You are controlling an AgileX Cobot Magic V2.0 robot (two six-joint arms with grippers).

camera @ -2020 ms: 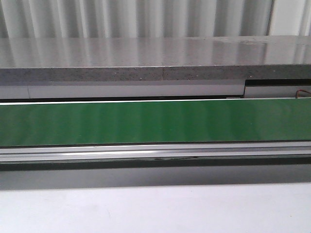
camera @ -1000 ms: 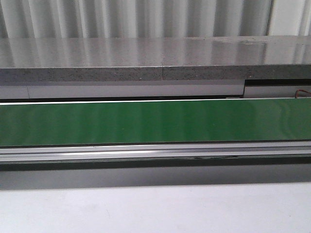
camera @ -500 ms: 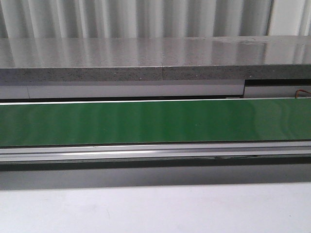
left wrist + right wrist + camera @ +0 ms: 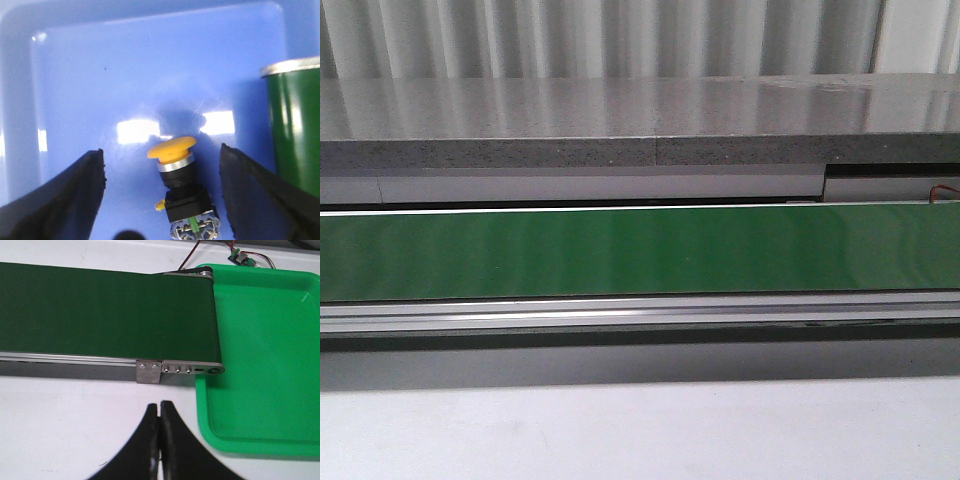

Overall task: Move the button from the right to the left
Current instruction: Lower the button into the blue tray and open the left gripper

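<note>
The button (image 4: 181,186), with an orange-yellow round head, black collar and boxy base, lies on its side in a blue tray (image 4: 100,75) in the left wrist view. My left gripper (image 4: 162,172) is open, its two black fingers (image 4: 65,195) wide apart on either side of the button, not touching it. My right gripper (image 4: 160,412) is shut and empty over the white table, near the end of the green belt (image 4: 100,305). Neither gripper nor the button shows in the front view, where the green belt (image 4: 640,250) runs bare.
A green tray (image 4: 265,350) sits at the belt's end in the right wrist view, with nothing in it. A small circuit board with wires (image 4: 242,257) lies beyond it. The belt's roller end (image 4: 295,125) stands beside the blue tray. A grey shelf (image 4: 640,120) runs behind the belt.
</note>
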